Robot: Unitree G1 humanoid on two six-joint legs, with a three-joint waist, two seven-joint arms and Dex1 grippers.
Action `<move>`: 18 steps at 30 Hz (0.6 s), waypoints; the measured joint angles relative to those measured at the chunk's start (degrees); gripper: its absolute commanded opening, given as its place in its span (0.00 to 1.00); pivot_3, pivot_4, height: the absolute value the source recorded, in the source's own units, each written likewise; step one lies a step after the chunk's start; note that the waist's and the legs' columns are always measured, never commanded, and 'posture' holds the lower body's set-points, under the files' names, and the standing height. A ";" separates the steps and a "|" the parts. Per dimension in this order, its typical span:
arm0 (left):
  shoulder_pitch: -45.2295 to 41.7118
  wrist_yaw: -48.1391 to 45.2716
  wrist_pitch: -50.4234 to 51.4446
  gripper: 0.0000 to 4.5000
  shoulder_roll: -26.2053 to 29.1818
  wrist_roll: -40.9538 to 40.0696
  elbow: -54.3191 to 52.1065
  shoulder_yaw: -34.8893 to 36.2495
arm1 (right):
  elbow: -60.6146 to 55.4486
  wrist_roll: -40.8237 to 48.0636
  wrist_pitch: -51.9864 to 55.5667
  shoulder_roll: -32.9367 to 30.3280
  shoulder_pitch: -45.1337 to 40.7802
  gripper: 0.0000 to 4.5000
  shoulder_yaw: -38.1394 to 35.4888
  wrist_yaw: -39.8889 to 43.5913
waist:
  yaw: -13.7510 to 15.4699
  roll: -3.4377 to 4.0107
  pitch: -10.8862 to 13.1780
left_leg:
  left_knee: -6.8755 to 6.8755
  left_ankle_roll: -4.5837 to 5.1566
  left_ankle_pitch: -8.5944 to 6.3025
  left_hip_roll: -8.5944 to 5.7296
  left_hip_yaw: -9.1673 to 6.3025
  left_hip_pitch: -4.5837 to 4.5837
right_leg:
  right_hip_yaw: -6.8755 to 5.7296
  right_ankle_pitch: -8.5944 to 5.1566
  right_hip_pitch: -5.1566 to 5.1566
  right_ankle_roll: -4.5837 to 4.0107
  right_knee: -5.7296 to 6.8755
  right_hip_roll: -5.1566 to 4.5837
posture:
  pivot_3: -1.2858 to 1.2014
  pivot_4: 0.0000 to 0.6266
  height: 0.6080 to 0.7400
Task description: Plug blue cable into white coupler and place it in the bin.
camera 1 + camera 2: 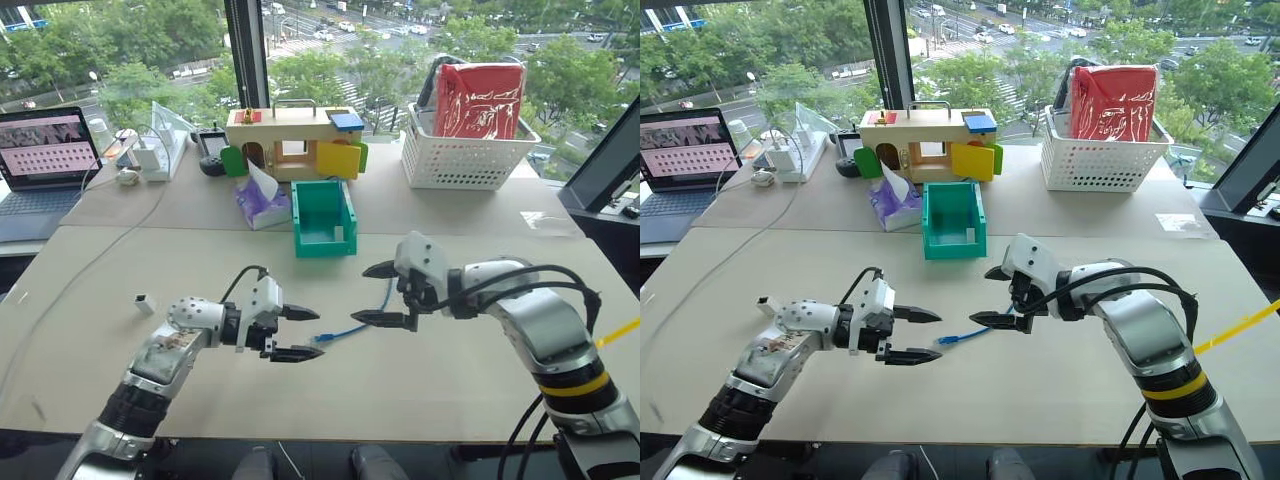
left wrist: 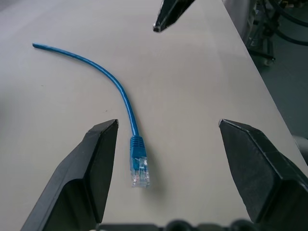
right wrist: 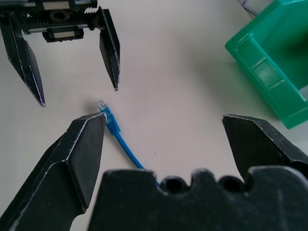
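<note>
The blue cable [image 1: 352,327] lies loose on the table between my two grippers, its clear plug [image 2: 140,175] pointing toward the left one. My left gripper [image 1: 305,333] hovers open just short of the plug, fingers either side of it in the left wrist view. My right gripper [image 1: 362,294] hangs open above the cable's far half, holding nothing. The white coupler [image 1: 143,301] sits alone on the table far to the left, beyond my left forearm. The green bin [image 1: 323,218] stands behind the grippers at the table's middle, a small white item inside it.
A white lattice basket [image 1: 465,150] holding a red bag stands at the back right. Behind the bin are a wooden toy house [image 1: 295,140] and a purple tissue pack [image 1: 262,200]. A laptop [image 1: 40,150] and a long whitish cable [image 1: 100,250] occupy the left.
</note>
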 measured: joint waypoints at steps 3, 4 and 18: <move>-0.66 -0.74 -2.54 0.80 -0.51 2.18 4.86 -1.22 | -0.75 -0.37 1.37 -1.55 1.17 0.99 -0.40 -2.01 | 0.05 0.00 0.00 | 0.05 0.00 0.00 -0.01 -0.01 -0.03 | -0.01 0.00 0.01 0.00 0.00 -0.01 | 0.52 0.24 0.96; -1.46 -0.90 -3.75 0.80 -0.65 3.13 6.58 -1.67 | -1.28 -0.26 1.71 -1.68 1.32 0.99 -0.91 -2.79 | 0.09 0.00 0.00 | 0.06 0.00 0.00 -0.01 -0.01 -0.03 | -0.01 0.00 0.01 0.01 0.00 -0.01 | 0.52 0.24 0.96; -4.71 -0.39 -6.85 0.30 -3.96 5.66 12.54 -1.85 | -3.01 0.91 2.68 -3.83 3.68 1.00 -2.42 -5.34 | 0.38 0.00 0.00 | 0.13 0.01 0.00 -0.01 -0.03 -0.04 | -0.03 0.00 0.07 0.02 0.00 -0.02 | 0.52 0.24 0.96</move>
